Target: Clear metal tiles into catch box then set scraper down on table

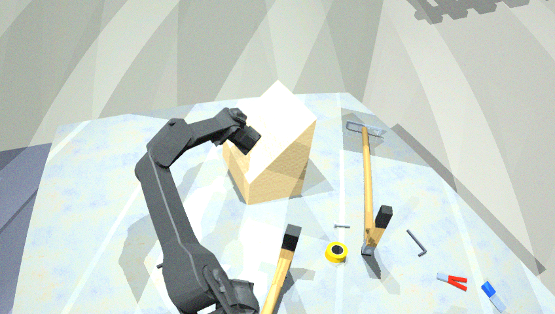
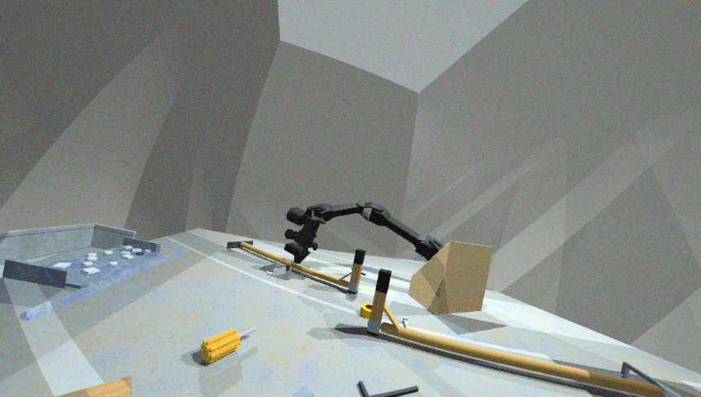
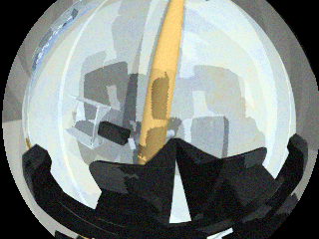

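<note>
Two long wooden scrapers lie on the table. One has a dark blade [image 2: 239,243]; its shaft [image 2: 295,265] runs to an upright black handle [image 2: 359,258], and the shaft also shows in the wrist view [image 3: 162,74]. My gripper [image 2: 300,255] hangs just above that shaft with its fingers shut and nothing between them [image 3: 174,142]. In the top view the arm's base shows in front of the wooden box. The steel bench plate [image 2: 93,263] at the far left carries several small white tiles [image 2: 91,256]. The grey walled catch box [image 2: 49,241] stands at its end.
The second scraper [image 1: 366,182] has a wire-frame blade [image 1: 364,128] and a black handle [image 1: 383,216]. A large wooden box [image 1: 272,155], a yellow tape roll [image 1: 335,252], a screw [image 1: 341,226], a hex key [image 1: 416,241], red pliers [image 1: 453,280] and a yellow-handled screwdriver [image 2: 220,344] lie around.
</note>
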Available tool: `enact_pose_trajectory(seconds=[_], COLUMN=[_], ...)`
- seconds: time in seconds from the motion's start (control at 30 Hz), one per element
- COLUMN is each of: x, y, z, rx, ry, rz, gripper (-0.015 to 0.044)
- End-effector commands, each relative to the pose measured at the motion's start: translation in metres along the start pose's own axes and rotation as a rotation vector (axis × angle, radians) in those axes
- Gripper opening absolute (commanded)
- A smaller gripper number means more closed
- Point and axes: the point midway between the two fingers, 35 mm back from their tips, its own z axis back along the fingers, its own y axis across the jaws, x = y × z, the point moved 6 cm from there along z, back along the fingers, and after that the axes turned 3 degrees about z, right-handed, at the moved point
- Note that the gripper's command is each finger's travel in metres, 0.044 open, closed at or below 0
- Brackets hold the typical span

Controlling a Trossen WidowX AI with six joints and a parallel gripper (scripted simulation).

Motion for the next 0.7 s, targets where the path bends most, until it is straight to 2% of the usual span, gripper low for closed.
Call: enact_pose_trajectory(seconds=[0.0, 0.67], x=[0.001, 0.005], y=[0.007, 0.026], z=[0.000, -0.001], rx=[0.003, 0.003], ry=[0.000, 0.000], rz=[0.001, 0.000], gripper=[0.0000, 0.0000])
